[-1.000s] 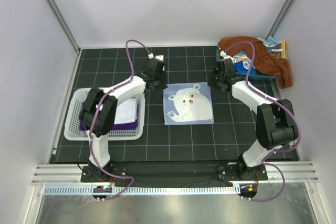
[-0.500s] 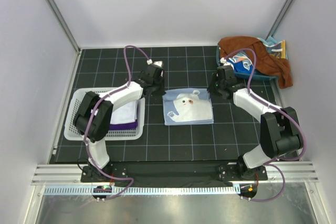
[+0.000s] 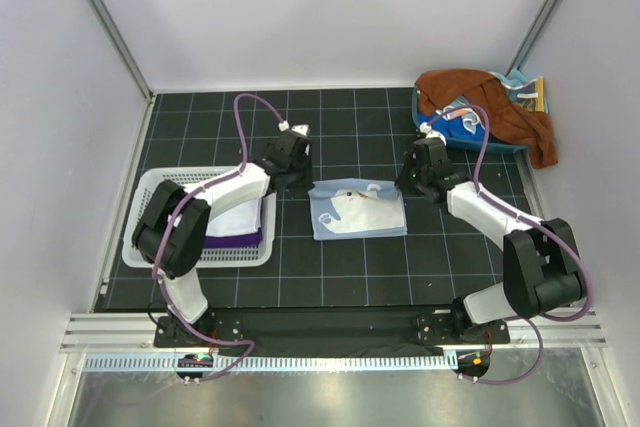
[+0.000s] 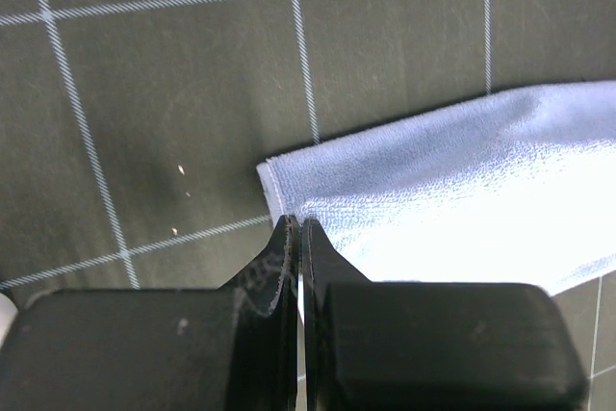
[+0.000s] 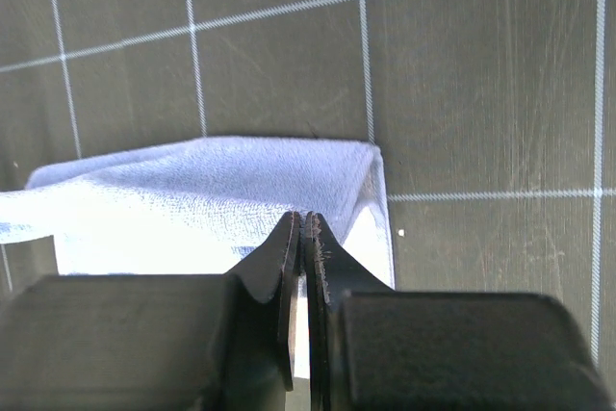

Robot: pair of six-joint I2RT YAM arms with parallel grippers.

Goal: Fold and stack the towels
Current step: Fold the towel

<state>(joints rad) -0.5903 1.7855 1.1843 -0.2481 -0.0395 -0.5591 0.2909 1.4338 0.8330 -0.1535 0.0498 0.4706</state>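
Note:
A light blue towel (image 3: 358, 213) with a white bear face lies mid-table, its far edge lifted and folded towards the near side. My left gripper (image 3: 311, 185) is shut on its far left corner; in the left wrist view the fingertips (image 4: 295, 224) pinch the towel's (image 4: 462, 170) hem. My right gripper (image 3: 401, 185) is shut on the far right corner, its tips (image 5: 304, 218) closed on the raised fold of the towel (image 5: 192, 190). A white towel (image 3: 241, 213) lies on a dark purple towel (image 3: 236, 240) in the basket. A rust-brown towel (image 3: 500, 105) hangs over the far right bin.
The white slotted basket (image 3: 140, 247) stands at the left, close to my left arm. A blue bin (image 3: 497, 146) with mixed cloths sits in the far right corner. Grey walls close in the black gridded mat (image 3: 350, 277) on three sides.
Both grippers have come towards the near side with the towel's far corners. The far edge now covers the upper part of the bear face, and the towel looks shorter.

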